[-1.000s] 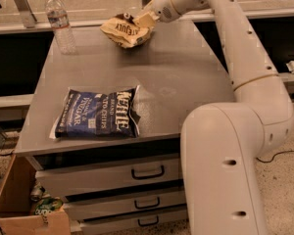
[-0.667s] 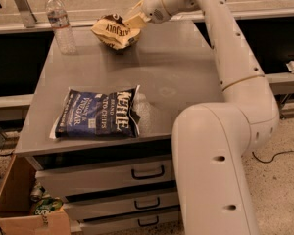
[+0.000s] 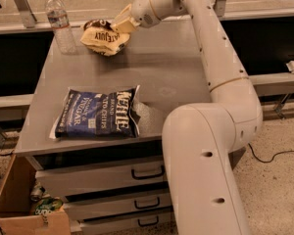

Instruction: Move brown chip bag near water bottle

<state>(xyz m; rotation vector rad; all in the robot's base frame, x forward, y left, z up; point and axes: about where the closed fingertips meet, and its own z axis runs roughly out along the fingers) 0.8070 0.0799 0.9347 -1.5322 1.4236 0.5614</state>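
Note:
The brown chip bag [image 3: 104, 36], tan-yellow with a dark brown top, hangs crumpled at the far side of the grey cabinet top [image 3: 176, 77]. My gripper [image 3: 121, 24] is shut on its upper right edge and holds it just above the surface. The water bottle [image 3: 60, 22], clear with a white cap, stands upright at the far left corner, a short gap to the left of the bag.
A large dark blue Kettle chip bag [image 3: 96, 112] lies flat near the front left of the cabinet top. My arm [image 3: 220, 67] arches over the right side. Drawers [image 3: 103, 175] are below; a cardboard box [image 3: 19, 204] sits on the floor at left.
My gripper has carried the brown chip bag leftward along the far edge, closer to the water bottle. The bottle and blue bag have not moved.

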